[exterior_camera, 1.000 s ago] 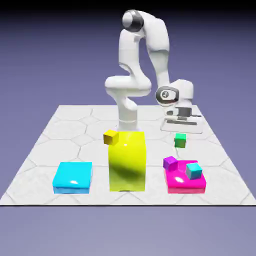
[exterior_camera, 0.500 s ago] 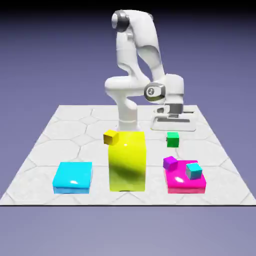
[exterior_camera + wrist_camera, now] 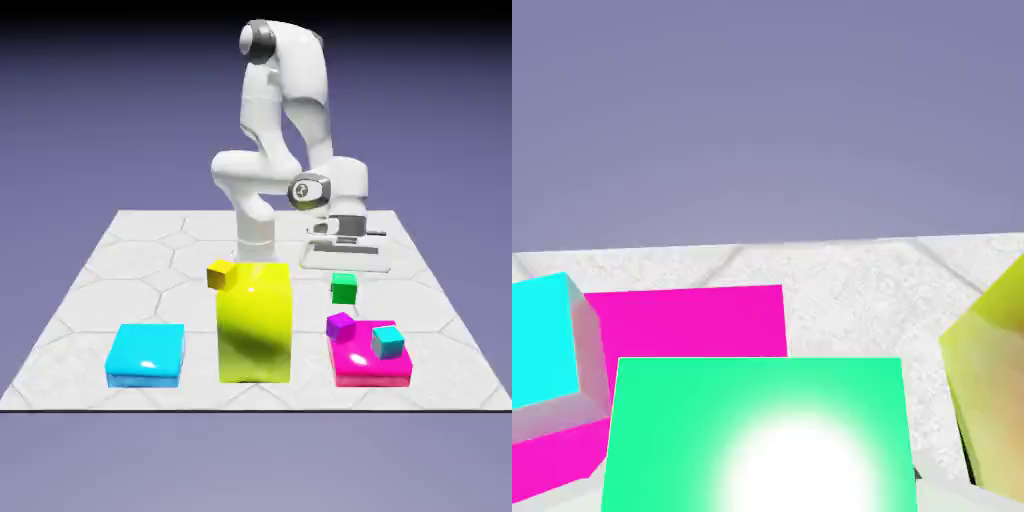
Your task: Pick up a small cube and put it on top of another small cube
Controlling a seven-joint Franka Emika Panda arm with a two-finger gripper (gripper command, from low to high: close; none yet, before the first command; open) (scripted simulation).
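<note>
"Exterior view first, please: where is the green cube (image 3: 344, 289), and what does the gripper (image 3: 344, 279) do?"

"The gripper is grasping the green cube. In the hand view it is large at the bottom edge, between the finger tips, and it hides them almost fully."

"And the other small cubes?"

"The teal cube (image 3: 388, 342) is on the magenta block (image 3: 370, 373). The purple cube (image 3: 341, 326) is at the far edge of this block; if it rests there or behind, I cannot tell. The yellow cube (image 3: 222, 275) is by the upper corner of the tall yellow block (image 3: 255, 330)."

"Which one must receive the green cube?"

"The task does not say it. So a first danger is to choose the wrong support."

"What else could go wrong?"

"The purple and teal cubes are near each other. If the arm (image 3: 303, 90) comes in too low, the carried cube could push one of them, and perhaps the teal one would fall from its block to the desk (image 3: 190, 300)."

"And at the release?"

"The held cube covers much of the hand view, and the purple cube does not show there. So the placing may be off-centre, and the green cube could tip. Opening too high could make it bounce. I would align well above, then descend slowly."
</note>
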